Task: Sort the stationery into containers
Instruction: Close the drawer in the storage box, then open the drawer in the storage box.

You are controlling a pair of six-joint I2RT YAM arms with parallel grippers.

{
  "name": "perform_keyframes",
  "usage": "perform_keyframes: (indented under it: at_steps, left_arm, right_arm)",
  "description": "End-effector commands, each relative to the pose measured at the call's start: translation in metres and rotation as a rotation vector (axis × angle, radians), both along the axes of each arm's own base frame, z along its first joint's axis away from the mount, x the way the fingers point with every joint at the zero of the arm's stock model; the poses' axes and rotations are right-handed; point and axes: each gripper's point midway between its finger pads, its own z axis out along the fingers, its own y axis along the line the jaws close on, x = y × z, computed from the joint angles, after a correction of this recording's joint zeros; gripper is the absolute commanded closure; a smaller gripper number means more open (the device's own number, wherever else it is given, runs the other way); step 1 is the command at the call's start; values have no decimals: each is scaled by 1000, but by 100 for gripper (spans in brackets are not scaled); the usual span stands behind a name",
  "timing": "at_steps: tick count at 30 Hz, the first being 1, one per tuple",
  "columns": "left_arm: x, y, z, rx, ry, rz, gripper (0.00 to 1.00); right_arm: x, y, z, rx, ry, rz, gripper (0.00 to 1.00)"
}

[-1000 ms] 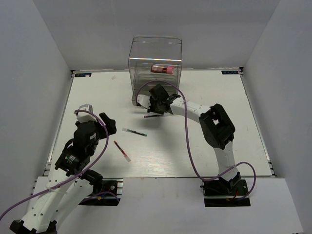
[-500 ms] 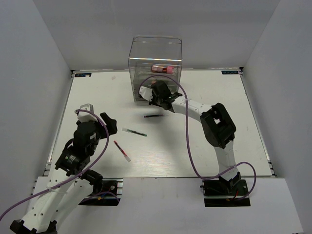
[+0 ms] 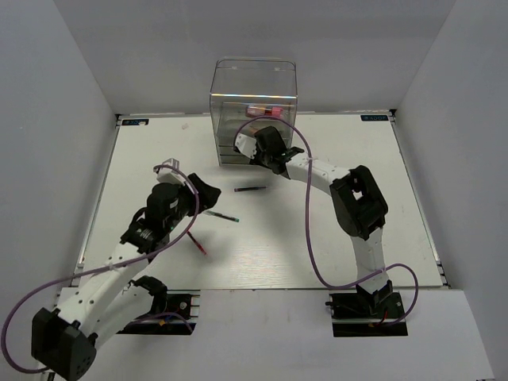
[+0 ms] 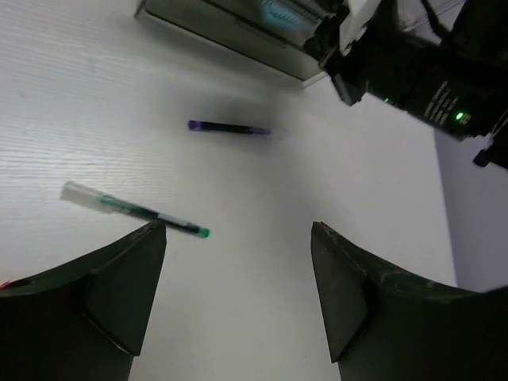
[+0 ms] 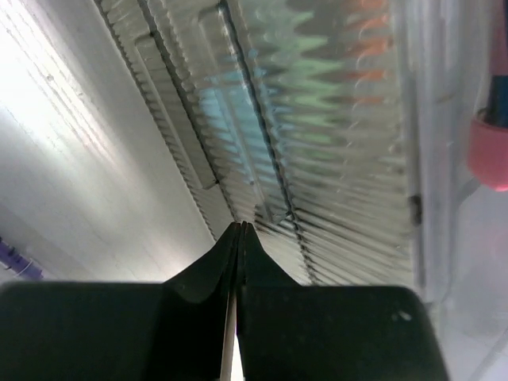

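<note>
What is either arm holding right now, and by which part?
Nothing. The left gripper hangs open above the table near the green-tipped pen; the right gripper is shut on nothing, pointed at the drawer box.

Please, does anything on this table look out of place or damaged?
Nothing looks damaged or spilled. Three pens lie loose on the table at different angles, outside the drawer box: a dark pen, a green-tipped pen and a red-white pen.
</note>
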Motion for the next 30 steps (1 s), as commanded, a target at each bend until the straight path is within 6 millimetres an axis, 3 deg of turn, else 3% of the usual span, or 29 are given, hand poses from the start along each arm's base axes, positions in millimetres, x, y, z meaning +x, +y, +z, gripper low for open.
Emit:
perform_keyframes:
  at_steps: [1, 3, 4, 6, 7, 8, 9, 10, 11, 12, 13, 14, 15, 16, 17, 18, 19, 20, 21, 23, 24, 30]
  left_arm:
    - [18, -29, 21, -177, -60, -46, 18]
    - [27, -34, 11, -213, -46, -34, 26]
    - [33, -41, 3, -250, -8, -25, 29]
    - [44, -48, -4, -310, -18, -13, 39]
    - [48, -51, -10, -356, 4, 3, 41]
    - [59, -57, -19, -378, 14, 10, 44]
    - [65, -59, -26, -396, 28, 28, 48]
    - [70, -63, -33, -434, 55, 45, 50]
    - [80, -68, -26, -476, 24, 42, 52]
    - [88, -73, -52, -469, 79, 61, 52]
    - [95, -81, -52, -504, 82, 59, 52]
    - [105, -87, -42, -546, 29, 45, 53]
    - [110, -92, -47, -567, 39, 37, 52]
    - [123, -99, -65, -570, 70, 49, 52]
    - [128, -105, -70, -601, 92, 47, 51]
    - [139, -113, -62, -631, 71, 31, 48]
    - [145, -116, -67, -640, 77, 34, 47]
    - [148, -123, -86, -635, 112, 38, 47]
    - [154, -124, -89, -636, 105, 45, 45]
    - [168, -130, -85, -654, 85, 51, 43]
    - [171, -131, -97, -651, 107, 60, 43]
    - [199, -139, -99, -654, 81, 90, 41]
  right_arm:
    - [-1, 0, 28, 63, -45, 19, 100]
    - [-19, 7, 28, 120, 23, 66, 100]
    - [-29, 11, 50, 178, 32, 83, 100]
    - [-69, 19, 44, 275, 212, 127, 99]
    - [-87, 20, 77, 347, 222, 163, 82]
    - [-93, 18, 85, 386, 232, 152, 63]
    - [-110, 13, 68, 435, 319, 83, 10]
    - [-116, 12, 92, 492, 281, 99, 10]
    - [-124, 7, 102, 526, 267, 97, 10]
    - [-129, 4, 116, 575, 256, 86, 10]
    - [-135, 0, 107, 574, 281, 74, 10]
    - [-139, -7, 115, 600, 275, 57, 10]
    - [-139, -13, 116, 617, 280, 37, 10]
    - [-145, -16, 106, 618, 313, 43, 21]
    - [-146, -19, 105, 629, 316, 32, 33]
    - [-143, -25, 121, 668, 270, 33, 49]
    - [-147, -29, 112, 669, 289, 22, 79]
    - [-146, -32, 118, 684, 271, 23, 90]
    - [-143, -37, 122, 695, 253, 15, 97]
    - [-140, -45, 118, 702, 249, -6, 100]
    - [-141, -46, 117, 705, 248, -6, 97]
    - [-140, -59, 121, 740, 226, -4, 93]
